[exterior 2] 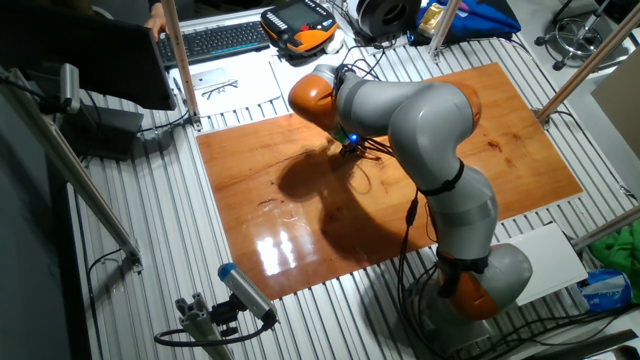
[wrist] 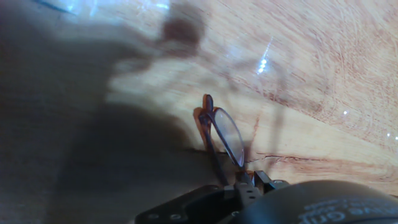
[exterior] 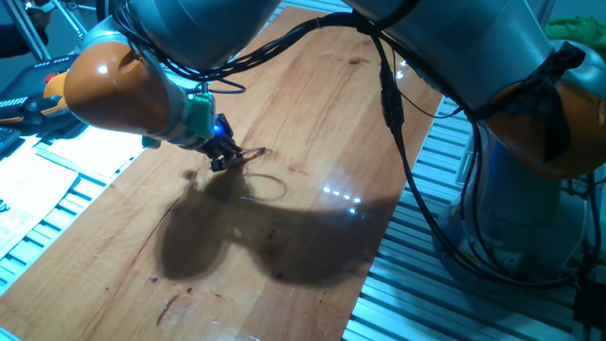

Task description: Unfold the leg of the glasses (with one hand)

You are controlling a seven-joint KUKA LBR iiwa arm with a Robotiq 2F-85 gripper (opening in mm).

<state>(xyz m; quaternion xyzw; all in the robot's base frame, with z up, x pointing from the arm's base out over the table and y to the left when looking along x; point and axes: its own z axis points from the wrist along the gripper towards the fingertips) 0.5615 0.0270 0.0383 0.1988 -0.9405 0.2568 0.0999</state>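
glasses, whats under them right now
Only the wooden tabletop, partly in the arm's shadow. The gripper meets the glasses at their near end, and it hides whatever lies beneath that end.

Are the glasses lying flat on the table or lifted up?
Tipped up: in the hand view the glasses stand on edge, a rim rising from the gripper that pinches them above the wooden tabletop.
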